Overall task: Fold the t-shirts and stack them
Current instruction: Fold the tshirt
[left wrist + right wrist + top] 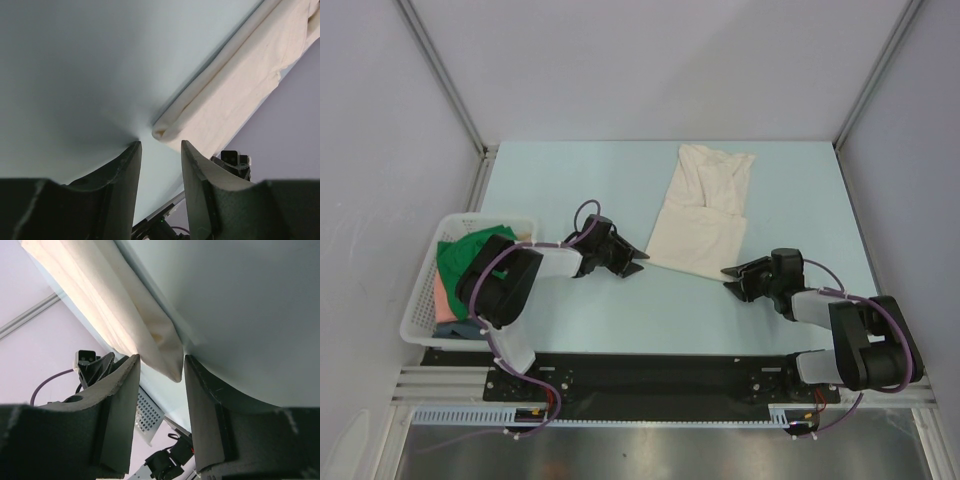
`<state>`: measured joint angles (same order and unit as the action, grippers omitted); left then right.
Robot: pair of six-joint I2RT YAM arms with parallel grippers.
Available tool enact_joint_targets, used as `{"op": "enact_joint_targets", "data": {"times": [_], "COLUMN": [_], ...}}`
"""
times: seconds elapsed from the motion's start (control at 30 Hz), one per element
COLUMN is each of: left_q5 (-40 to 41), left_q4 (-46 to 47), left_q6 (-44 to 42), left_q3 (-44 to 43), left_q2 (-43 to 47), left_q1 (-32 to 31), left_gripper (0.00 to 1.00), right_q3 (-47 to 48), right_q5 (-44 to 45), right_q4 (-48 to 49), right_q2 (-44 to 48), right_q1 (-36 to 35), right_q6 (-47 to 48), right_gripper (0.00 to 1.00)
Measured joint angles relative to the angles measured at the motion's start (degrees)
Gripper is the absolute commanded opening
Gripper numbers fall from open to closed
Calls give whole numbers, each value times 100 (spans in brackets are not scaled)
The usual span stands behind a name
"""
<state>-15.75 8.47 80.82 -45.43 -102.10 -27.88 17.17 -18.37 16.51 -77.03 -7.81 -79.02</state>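
Counter: pale blue-green, walled on three sides, both arms reaching in from the near edge.

Cream t-shirt: lies flat on the counter, right of centre and toward the far side. It looks folded into a long strip, with the far end bunched and wrinkled and the near edge running straight and slanted.

Basket: white plastic lattice, at the near-left corner of the counter beside the left arm. It holds a green t-shirt on top, a salmon pink t-shirt under it and a dark blue t-shirt at the near end (all crumpled, none folded).

Left claw: low over the counter at the near-left corner of the cream shirt. Jaws are parted with nothing between them. In the wrist view the rolled corner sits just ahead of the gap, apart from both fingers.

Right claw: low at the near-right corner of the same shirt. Jaws are parted, and the corner tip pokes into the gap between the fingers but isn't pinched.
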Motion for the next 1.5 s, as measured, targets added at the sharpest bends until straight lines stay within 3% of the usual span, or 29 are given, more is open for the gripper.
{"op": "enact_joint_targets", "data": {"times": [0.2,0.33,0.6,0.7,0.77,1.07,1.33,1.5], "left_q5": [20,59,50,11,2,149,310,538], "left_q4": [9,13,-9,-52,-103,-448,-492,-754], "left_q6": [20,11,-87,-195,-293,-837,-798,-605], "left_q3": [-125,-208,-321,-411,-507,-424,1272,2028], "left_q2": [-131,-236,-369,-422,-470,-160,1443,2640], "left_q1": [15,26,72,96,109,98,-282,-695], "left_gripper": [37,26,0,0,1,0,0,0], "right_q3": [35,44,96,96,122,457,236,-138], "right_q5": [39,39,42,74,96,-111,-415,-326], "right_q4": [-59,-37,63,46,-28,-750,-1954,-2962], "right_q2": [-2,-44,-271,-299,-321,-181,1220,2623], "right_q1": [-2,-2,-2,0,7,107,-144,-726], "right_q6": [-2,-13,-81,-55,61,997,1613,1650], "right_gripper": [46,45,28,15,0,0,0,0]}}
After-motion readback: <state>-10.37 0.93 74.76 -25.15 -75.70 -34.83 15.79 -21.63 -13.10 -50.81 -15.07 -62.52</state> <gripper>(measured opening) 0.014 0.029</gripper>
